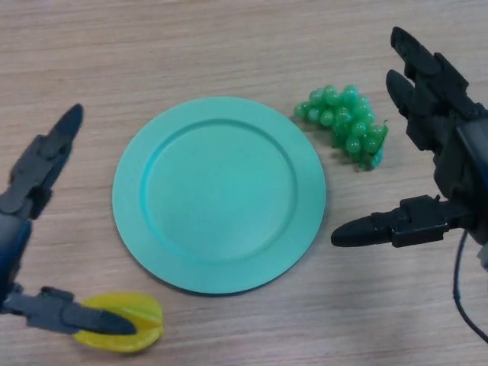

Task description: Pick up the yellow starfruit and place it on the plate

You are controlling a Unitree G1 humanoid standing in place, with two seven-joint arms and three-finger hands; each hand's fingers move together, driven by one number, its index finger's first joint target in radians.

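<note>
Lowest in the head view lay the yellow starfruit (pixel 126 332) on the wooden table (pixel 229 46), just off the lower left rim of the teal plate (pixel 219 194) and not on it. Over the fruit's top passed the thumb of the left hand (pixel 34 183), while that hand's fingers stretched straight upward well to the left of the plate, released and holding nothing. Right of the plate hovered the right hand (pixel 438 152), also spread wide and empty, its thumb pointing toward the plate's rim. Between its fingers and the plate sat a bunch of green grapes (pixel 347 123), close to the plate's upper right edge.
</note>
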